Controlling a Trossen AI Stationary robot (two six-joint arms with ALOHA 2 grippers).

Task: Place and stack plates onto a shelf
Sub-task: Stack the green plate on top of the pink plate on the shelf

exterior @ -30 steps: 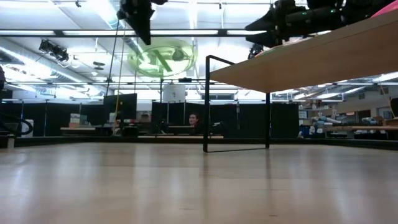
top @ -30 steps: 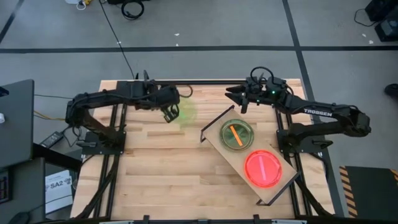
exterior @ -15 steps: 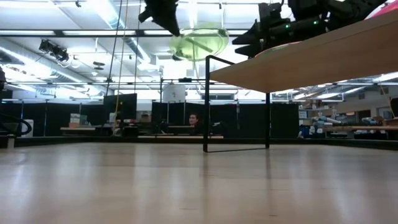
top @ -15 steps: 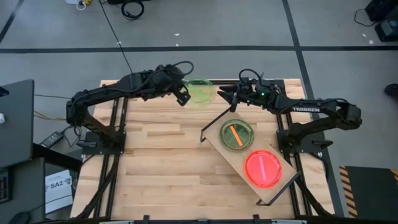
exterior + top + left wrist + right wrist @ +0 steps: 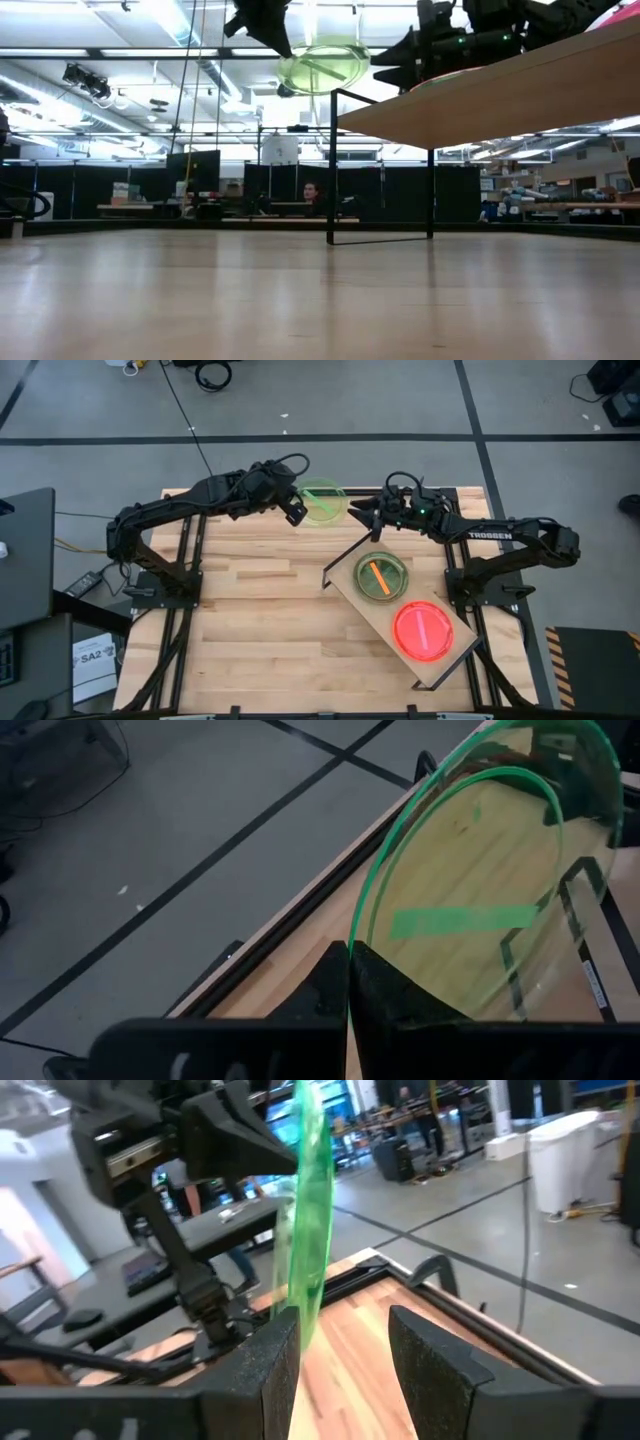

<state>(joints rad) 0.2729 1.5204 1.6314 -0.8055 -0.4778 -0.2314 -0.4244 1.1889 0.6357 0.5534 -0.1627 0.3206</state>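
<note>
A translucent green plate with a centre bar hangs in the air over the table's far edge, held by my left gripper, which is shut on its left rim. My right gripper is open just right of the plate. In the right wrist view the plate stands ahead of its left finger, not between the fingers. The light-wood shelf stands slantwise on the table's right half. It carries a green plate with an orange bar and a pink plate. My left gripper pinches the green plate's rim between its two fingers, coming slantwise down from the table's left. The plate is lifted clear and juts out past the fingertips toward the right arm. Whether my right gripper touches the plate, I cannot tell.
The shelf's black wire frame rises at its far-left corner, just below the held plate in the low view. Bare slatted tabletop spreads left of and in front of the shelf. A person sits far behind the table.
My left gripper has carried the green plate up and toward the table's far edge and right, to the right gripper, and the plate has tipped flatter. My right gripper has reached left toward the plate. In the last half second both have barely moved.
</note>
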